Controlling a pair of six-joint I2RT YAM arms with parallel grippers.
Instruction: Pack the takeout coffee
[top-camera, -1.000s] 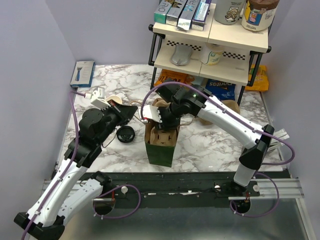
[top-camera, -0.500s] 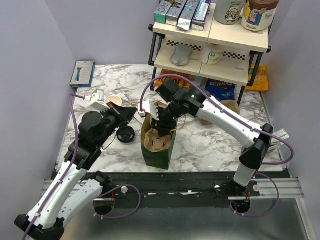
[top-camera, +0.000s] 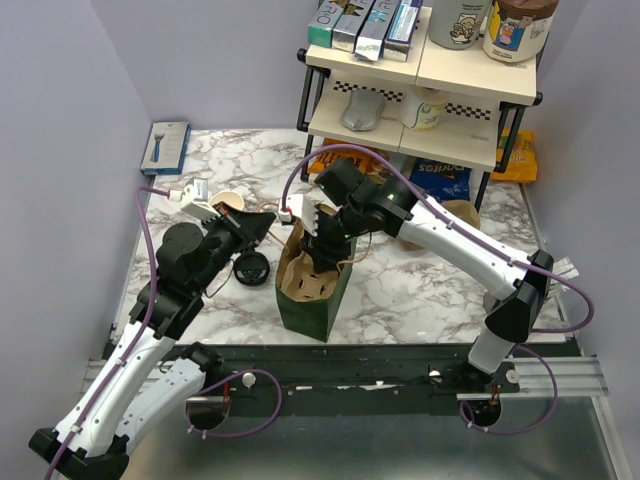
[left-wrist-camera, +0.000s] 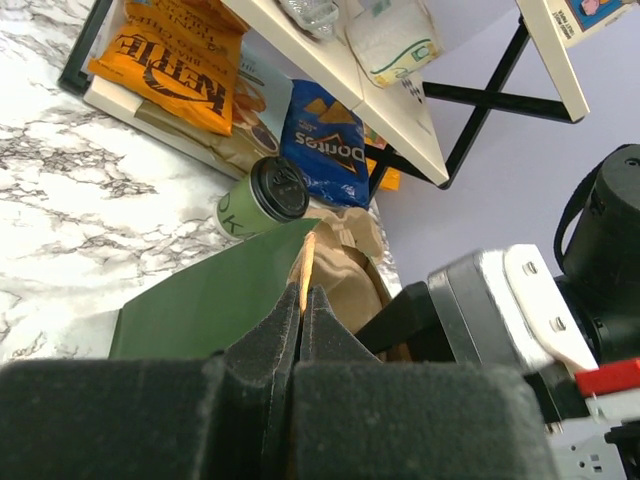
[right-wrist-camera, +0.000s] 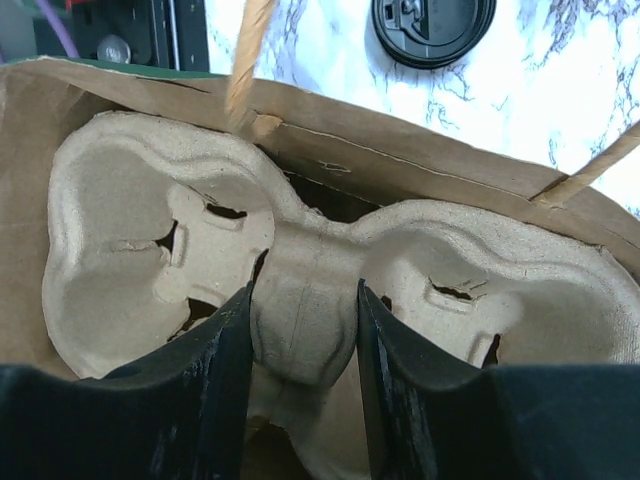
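Note:
A dark-green paper bag (top-camera: 308, 300) with a brown inside stands at the table's front middle. My left gripper (top-camera: 268, 222) is shut on the bag's tan paper handle (left-wrist-camera: 304, 275) at its left rim. My right gripper (top-camera: 322, 248) reaches into the bag mouth, its fingers (right-wrist-camera: 215, 370) shut on the middle ridge of a moulded-pulp cup carrier (right-wrist-camera: 305, 310). A loose black lid (top-camera: 252, 268) lies on the marble left of the bag. An open cup with a cream inside (top-camera: 228, 200) stands behind my left gripper. The left wrist view shows a green lidded cup (left-wrist-camera: 262, 197) beyond the bag.
A two-tier shelf rack (top-camera: 420, 90) stands at the back right, with an orange chip bag (left-wrist-camera: 175, 60) and a blue Doritos bag (top-camera: 440, 178) under it. Another pulp carrier (top-camera: 462, 215) lies behind my right arm. A razor pack (top-camera: 168, 145) lies at the back left.
The bag has shifted left and toward the front edge, and its mouth has opened wider. My right gripper has moved with the carrier inside it. My left gripper holds the handle as before.

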